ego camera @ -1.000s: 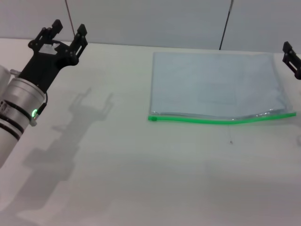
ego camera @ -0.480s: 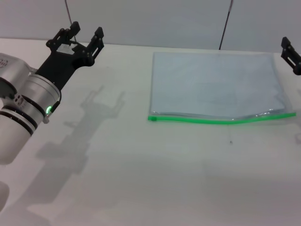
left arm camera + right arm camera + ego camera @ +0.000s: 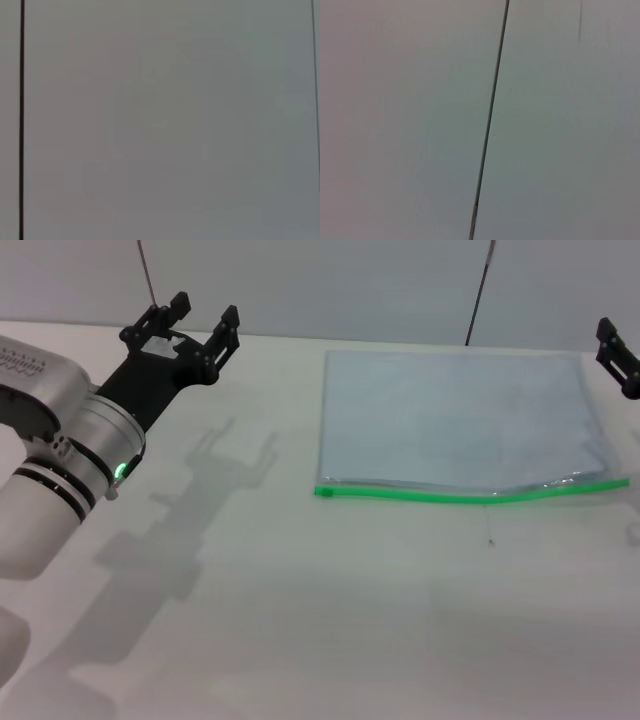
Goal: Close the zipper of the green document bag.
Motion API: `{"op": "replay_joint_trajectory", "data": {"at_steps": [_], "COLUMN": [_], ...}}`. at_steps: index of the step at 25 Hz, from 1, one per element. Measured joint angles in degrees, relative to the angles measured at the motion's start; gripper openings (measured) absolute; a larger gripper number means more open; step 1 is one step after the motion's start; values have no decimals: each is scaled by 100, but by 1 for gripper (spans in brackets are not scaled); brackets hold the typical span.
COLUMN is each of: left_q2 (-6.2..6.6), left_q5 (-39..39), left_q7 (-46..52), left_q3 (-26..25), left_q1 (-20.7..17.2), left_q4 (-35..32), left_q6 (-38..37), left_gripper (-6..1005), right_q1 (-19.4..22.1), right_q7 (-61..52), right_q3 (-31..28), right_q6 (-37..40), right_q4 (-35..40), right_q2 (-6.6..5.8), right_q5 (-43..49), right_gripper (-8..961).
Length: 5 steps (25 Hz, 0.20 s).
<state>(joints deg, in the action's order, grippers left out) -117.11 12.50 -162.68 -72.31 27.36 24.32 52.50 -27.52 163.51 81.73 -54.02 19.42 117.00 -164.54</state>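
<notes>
Left fingers: the two black fingers (image 3: 228, 326) of the left gripper (image 3: 205, 322) stand wide apart and hold nothing.
Left gripper spot: it hangs in the air over the bench (image 3: 300, 600), at about 10 o'clock in the head view, close to the far edge. It is well apart from the bag.
Left arm: a fat silver arm (image 3: 60, 470) with a small green light comes in from 8 o'clock. Its dark shadow (image 3: 190, 520) lies on the bench just beside it.
Right fingers: only a small black bit of the right gripper (image 3: 620, 358) peeks in at 3 o'clock, at the picture's edge. I cannot tell if its fingers are wide or narrow.
Green document bag: the green document bag (image 3: 455, 420) lies flat on the bench at about 1 o'clock. It is pale blue-grey and you can partly see through it.
Zipper: the zipper (image 3: 470, 496) is a bright green strip along the long edge of the bag nearest the robot. It runs from the middle of the head view to 3 o'clock, and it bends up a little near the 3 o'clock end. The little slider is too small to make out.
Wall: a grey wall (image 3: 320, 285) stands behind the bench.
Wrist views: both show only a plain grey wall with a thin dark line (image 3: 22, 120) (image 3: 490, 120). No fingers show there.
</notes>
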Motion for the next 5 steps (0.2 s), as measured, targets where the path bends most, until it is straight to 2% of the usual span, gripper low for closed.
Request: {"op": "replay_joint_trajectory", "data": {"at_steps": [5], "left_q2": [-10], "left_q5": [3], "left_q7": [13], "left_q3": [18], "left_q1": [45], "left_q4": [-46], "left_q6": [-56], "left_gripper": [648], "right_q1": [-22], "right_q7": [-2], "right_q3": [-73], "right_q6": [17], "right_q4": [-25], "right_q2": [-2], "right_q5": [0], "right_gripper": [762]}}
